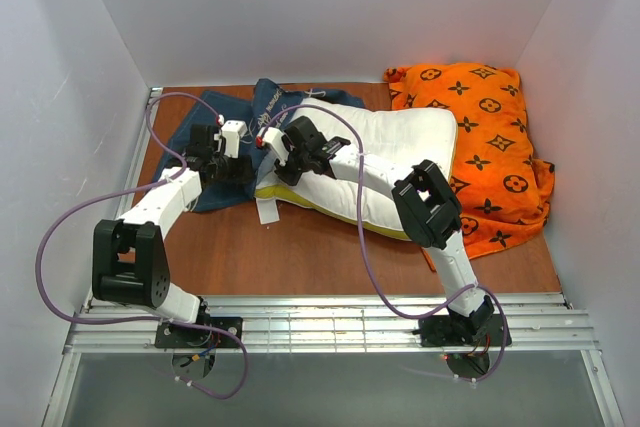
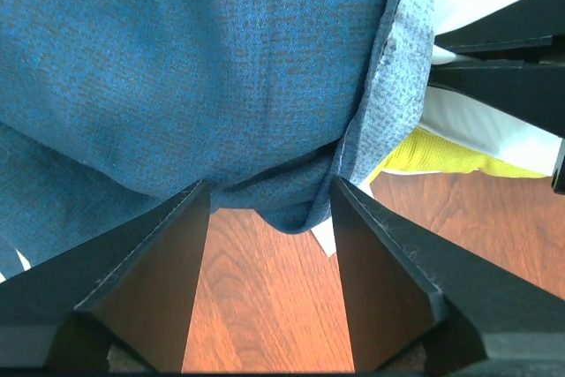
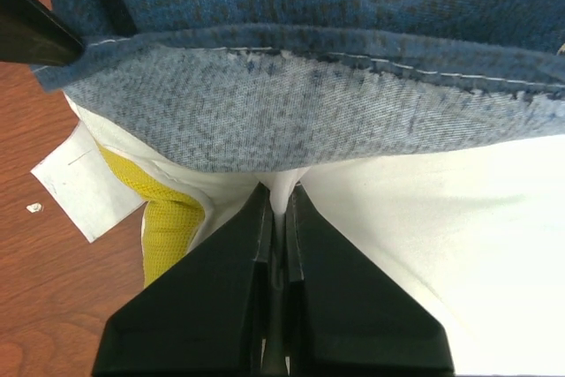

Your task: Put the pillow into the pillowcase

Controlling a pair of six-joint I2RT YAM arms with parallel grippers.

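The white pillow [image 1: 400, 147] with a yellow edge band [image 3: 168, 227] lies in the middle of the table, its left end at the mouth of the navy pillowcase [image 1: 215, 117]. In the right wrist view the pillowcase hem [image 3: 300, 112] lies over the pillow [image 3: 441, 236]. My right gripper [image 3: 281, 190] is shut on a pinch of white pillow fabric; it shows in the top view [image 1: 285, 169] at the pillow's left end. My left gripper [image 2: 269, 184] is open, with the pillowcase's lower edge [image 2: 291, 214] hanging between its fingertips; the top view [image 1: 238, 167] shows it beside the right one.
An orange cushion with a dark monogram pattern [image 1: 490, 147] lies at the back right, against the pillow. The pillow's white tag [image 3: 84, 187] lies on the wooden table [image 1: 300, 247] and also shows in the top view [image 1: 268, 210]. White walls enclose three sides.
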